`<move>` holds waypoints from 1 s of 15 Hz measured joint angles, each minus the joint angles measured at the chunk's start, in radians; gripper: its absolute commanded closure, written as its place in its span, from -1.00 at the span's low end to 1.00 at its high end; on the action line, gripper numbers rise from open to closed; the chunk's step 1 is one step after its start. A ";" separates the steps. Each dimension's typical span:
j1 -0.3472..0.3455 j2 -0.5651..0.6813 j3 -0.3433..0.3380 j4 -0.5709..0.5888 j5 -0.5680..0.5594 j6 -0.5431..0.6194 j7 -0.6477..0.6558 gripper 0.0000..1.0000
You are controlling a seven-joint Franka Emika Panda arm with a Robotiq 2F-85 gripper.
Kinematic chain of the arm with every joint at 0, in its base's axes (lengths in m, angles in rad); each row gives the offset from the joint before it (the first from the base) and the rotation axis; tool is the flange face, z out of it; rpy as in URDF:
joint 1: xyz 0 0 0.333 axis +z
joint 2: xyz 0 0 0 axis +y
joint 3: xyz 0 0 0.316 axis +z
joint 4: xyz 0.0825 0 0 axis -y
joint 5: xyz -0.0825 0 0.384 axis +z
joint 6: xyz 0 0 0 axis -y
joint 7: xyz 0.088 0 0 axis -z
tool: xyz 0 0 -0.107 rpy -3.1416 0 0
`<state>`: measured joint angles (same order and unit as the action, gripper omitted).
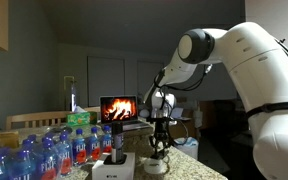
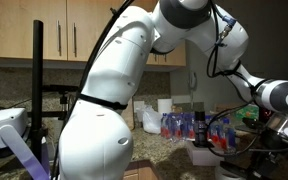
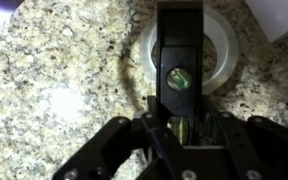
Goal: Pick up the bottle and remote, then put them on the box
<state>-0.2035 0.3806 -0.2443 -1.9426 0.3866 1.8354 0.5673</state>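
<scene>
My gripper is shut on the remote, a long dark bar with a greenish button, which sticks out ahead of the jaws in the wrist view. It hangs just above the granite counter, over a white ring. In an exterior view my gripper is a little to the right of the low white box. The slim dark bottle stands upright on that box. A corner of the box shows in the wrist view.
Several clear water bottles with blue and red labels crowd the counter beside the box; they also show in an exterior view. A lit screen showing flames stands behind. The counter's edge is near on the right.
</scene>
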 measured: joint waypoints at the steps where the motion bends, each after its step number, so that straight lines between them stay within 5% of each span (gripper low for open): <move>1: 0.004 -0.013 0.000 0.000 -0.008 0.000 0.000 0.63; 9: 0.109 -0.299 0.041 0.034 -0.270 -0.101 0.018 0.63; 15: 0.121 -0.431 0.117 0.198 -0.292 -0.293 0.016 0.63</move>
<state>-0.0820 -0.0509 -0.1268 -1.7449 0.0946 1.5428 0.5832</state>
